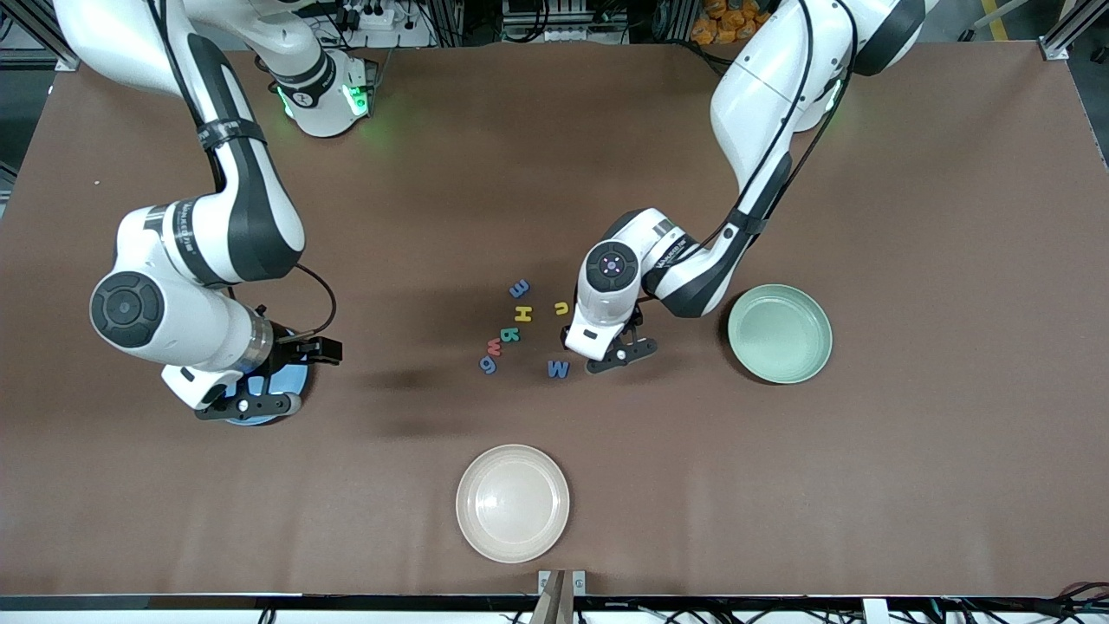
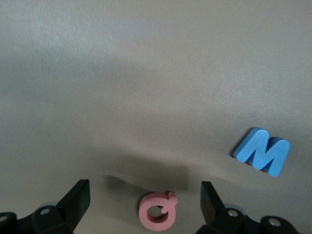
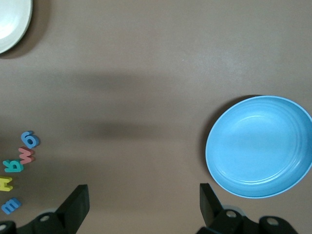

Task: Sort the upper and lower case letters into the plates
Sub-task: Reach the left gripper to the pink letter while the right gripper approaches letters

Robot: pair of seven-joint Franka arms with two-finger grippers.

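- The left gripper [image 1: 619, 354] hangs low over the table, just beside the blue M [image 1: 558, 369]. Its fingers are spread wide and hold nothing.
- In the left wrist view, a pink Q [image 2: 157, 212] lies flat on the table between those open fingers — it looks like the next letter to be picked up. The arm hides it from the front camera.
- The other letters sit in a small bunch near the middle of the table: a blue m [image 1: 519, 289], a yellow H [image 1: 522, 313], a yellow u [image 1: 561, 307], a teal letter [image 1: 510, 334], a red w [image 1: 494, 347] and a blue g [image 1: 489, 365]. None is in a plate yet, so the sorting has hardly begun.
- The mint green plate [image 1: 780, 334] is empty and lies toward the left arm's end, an easy reach for that arm.
- The right gripper [image 1: 247, 406] waits over the blue plate [image 3: 260, 146], fingers wide apart and empty. That plate has nothing in it either.
- A cream-white plate [image 1: 512, 503] lies nearest the front camera — likely not part of the job.
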